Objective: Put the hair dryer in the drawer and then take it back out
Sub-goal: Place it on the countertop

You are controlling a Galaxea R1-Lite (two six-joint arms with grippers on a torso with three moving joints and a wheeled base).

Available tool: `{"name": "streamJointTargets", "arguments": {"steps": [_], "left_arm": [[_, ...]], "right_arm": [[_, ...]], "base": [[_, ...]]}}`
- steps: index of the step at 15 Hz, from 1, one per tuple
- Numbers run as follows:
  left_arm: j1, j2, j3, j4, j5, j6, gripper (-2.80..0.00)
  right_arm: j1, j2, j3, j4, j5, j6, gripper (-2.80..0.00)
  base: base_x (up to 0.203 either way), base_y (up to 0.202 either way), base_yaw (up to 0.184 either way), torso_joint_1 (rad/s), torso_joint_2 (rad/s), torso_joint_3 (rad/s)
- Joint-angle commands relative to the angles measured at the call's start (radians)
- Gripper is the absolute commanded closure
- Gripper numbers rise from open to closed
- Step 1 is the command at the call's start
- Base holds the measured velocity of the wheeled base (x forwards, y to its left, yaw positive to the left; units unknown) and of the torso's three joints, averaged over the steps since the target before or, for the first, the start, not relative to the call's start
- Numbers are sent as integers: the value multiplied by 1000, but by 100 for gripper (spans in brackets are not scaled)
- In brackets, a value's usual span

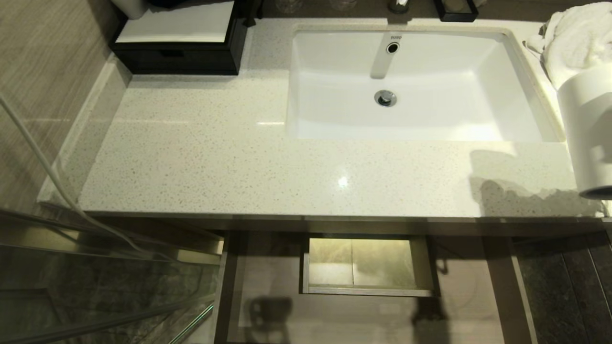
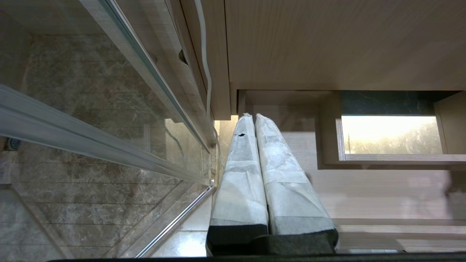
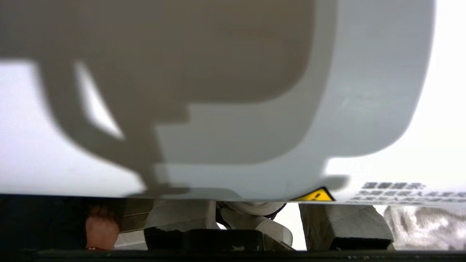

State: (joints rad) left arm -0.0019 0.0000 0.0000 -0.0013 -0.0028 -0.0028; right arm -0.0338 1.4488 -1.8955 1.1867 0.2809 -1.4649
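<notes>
Overhead, the head view shows a speckled cream stone bench (image 1: 215,157) with a glossy white rectangular sink (image 1: 502,95) stamped TOTO near its overflow hole. At the right edge, the dryer (image 1: 588,134), a fat smooth white cylinder, hangs over the bench with its long axis near level and its dark end facing the front. A white towel (image 1: 573,38) is behind it, and a black box (image 1: 181,52) sits at the far left. Below, the wood-grain drawer (image 1: 267,286) stands pulled out, its boxed cut-out in the middle. From the left wrist, the left pincer (image 2: 251,116), fingers wrapped in white and pressed together, hangs beside the drawer (image 2: 382,189). From the right wrist, the right pincer (image 3: 255,218) clamps the dryer (image 3: 364,91); its yellow warning sticker (image 3: 316,195) and blurred Chinese print show.
</notes>
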Motion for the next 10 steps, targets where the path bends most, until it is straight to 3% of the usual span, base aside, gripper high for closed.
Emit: {"name": "streamJointTargets", "arguments": {"steps": [1,6,10], "left_arm": [[0,0,1,0,0,-1,0],[-1,0,0,0,0,0,0],[0,0,0,0,0,-2,0]], "right_arm": [[33,37,-1,1,-9,-2,0],[122,85,-7,-16,-28,21,0],[211,117,-7,-79,-66,152,0]], "base": [[0,0,0,0,0,0],[0,0,0,0,0,0],[0,0,0,0,0,0]]}}
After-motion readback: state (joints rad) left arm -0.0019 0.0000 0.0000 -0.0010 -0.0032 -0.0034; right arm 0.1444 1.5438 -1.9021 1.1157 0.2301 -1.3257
